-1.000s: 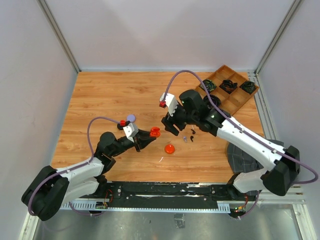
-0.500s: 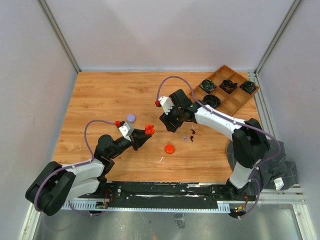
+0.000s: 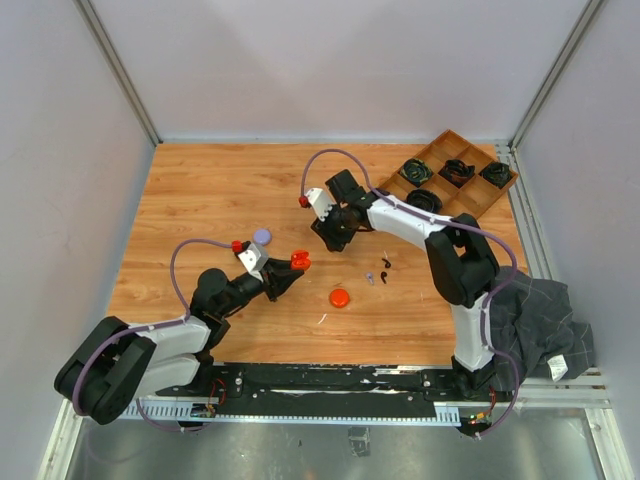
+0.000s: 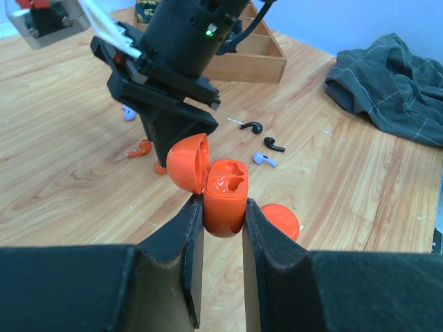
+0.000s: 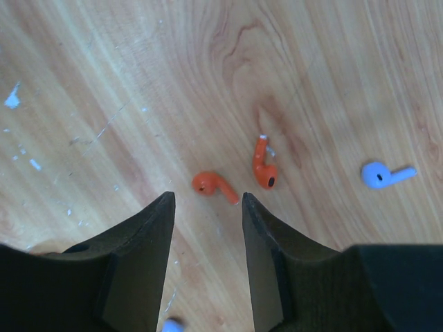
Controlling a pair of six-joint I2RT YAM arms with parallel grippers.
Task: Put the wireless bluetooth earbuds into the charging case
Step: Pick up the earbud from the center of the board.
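While near right pincer (image 5: 208,198), orange, lilac earbuds (image 5: 264,170)

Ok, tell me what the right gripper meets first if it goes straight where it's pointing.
Likely the nearer orange earbud, lying on the wooden table just ahead of the open right gripper; a second orange earbud sits slightly to its right. Depth is unclear.

Upright orange charging case (image 4: 225,199), lid open; two orange earbuds (image 5: 214,185) flat, close together; lilac earbud (image 5: 383,174) nearby.

The bench (image 3: 200,190) holds two orange earbuds (image 5: 208,184), two black earbuds (image 4: 252,126), two lilac earbuds (image 4: 263,159) and two discs; the left gripper holds one open case (image 4: 225,197).
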